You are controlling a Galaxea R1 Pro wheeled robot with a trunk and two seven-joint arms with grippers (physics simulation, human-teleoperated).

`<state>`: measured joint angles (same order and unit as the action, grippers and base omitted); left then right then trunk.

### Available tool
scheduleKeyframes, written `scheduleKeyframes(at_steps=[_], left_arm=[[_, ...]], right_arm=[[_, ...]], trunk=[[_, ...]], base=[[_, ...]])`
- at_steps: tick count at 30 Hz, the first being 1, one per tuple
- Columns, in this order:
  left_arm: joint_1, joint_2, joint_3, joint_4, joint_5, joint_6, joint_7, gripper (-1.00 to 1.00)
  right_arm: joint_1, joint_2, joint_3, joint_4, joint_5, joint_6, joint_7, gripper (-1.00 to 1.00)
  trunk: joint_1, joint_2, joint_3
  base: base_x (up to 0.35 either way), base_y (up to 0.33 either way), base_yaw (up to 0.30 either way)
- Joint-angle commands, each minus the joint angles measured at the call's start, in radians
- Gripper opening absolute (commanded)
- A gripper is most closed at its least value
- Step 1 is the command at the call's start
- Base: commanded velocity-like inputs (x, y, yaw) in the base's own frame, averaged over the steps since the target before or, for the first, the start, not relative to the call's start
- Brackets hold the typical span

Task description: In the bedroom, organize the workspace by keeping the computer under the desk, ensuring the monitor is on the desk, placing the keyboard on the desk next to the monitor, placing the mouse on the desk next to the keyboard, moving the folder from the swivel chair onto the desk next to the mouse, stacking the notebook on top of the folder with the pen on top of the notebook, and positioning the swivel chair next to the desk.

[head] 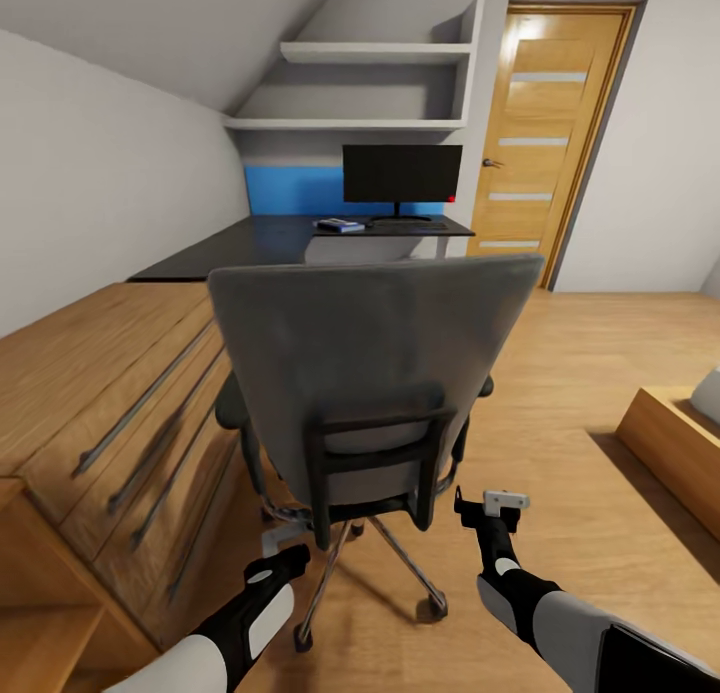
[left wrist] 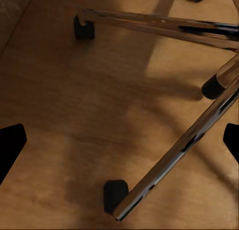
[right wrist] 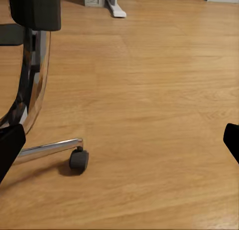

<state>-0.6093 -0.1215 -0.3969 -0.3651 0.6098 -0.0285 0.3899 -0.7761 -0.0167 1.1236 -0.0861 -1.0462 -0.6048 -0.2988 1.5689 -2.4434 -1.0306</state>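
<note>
The swivel chair [head: 365, 373] stands in front of me with its grey back toward me, between me and the black desk [head: 250, 245]. On the desk are the monitor [head: 402, 175], the keyboard [head: 408, 225] before it, and the blue folder [head: 340, 226] with a dark flat thing on top, likely the notebook. Mouse and pen are too small to make out. My left gripper [head: 283, 545] hangs open low by the chair's metal star base [left wrist: 169, 155]. My right gripper [head: 490, 503] is open behind the chair's right side, near a caster [right wrist: 78, 159].
A light wooden chest [head: 100, 373] with long bar handles runs close along the left. A wooden door [head: 545, 133] is at the back right, and wall shelves [head: 370, 53] hang above the desk. A low wooden frame [head: 670, 433] sits at the right on the wood floor [right wrist: 149, 90].
</note>
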Motion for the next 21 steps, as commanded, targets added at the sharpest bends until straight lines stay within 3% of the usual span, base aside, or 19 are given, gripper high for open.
scheduleKeyframes(at_steps=[1,21], left_arm=[[-0.001,0.0,-0.009,-0.001,0.005,-0.006,0.004,1.0],[-0.001,-0.001,-0.011,0.0,-0.002,-0.01,0.004,1.0]], right_arm=[[0.0,-0.001,0.009,-0.003,-0.003,0.0,-0.009,1.0],[0.0,-0.002,0.008,-0.003,-0.002,-0.001,-0.009,1.0]], trunk=[[0.0,0.0,-0.001],[0.0,0.0,-0.001]], base=[[0.321,-0.087,0.0],[0.321,-0.107,0.0]])
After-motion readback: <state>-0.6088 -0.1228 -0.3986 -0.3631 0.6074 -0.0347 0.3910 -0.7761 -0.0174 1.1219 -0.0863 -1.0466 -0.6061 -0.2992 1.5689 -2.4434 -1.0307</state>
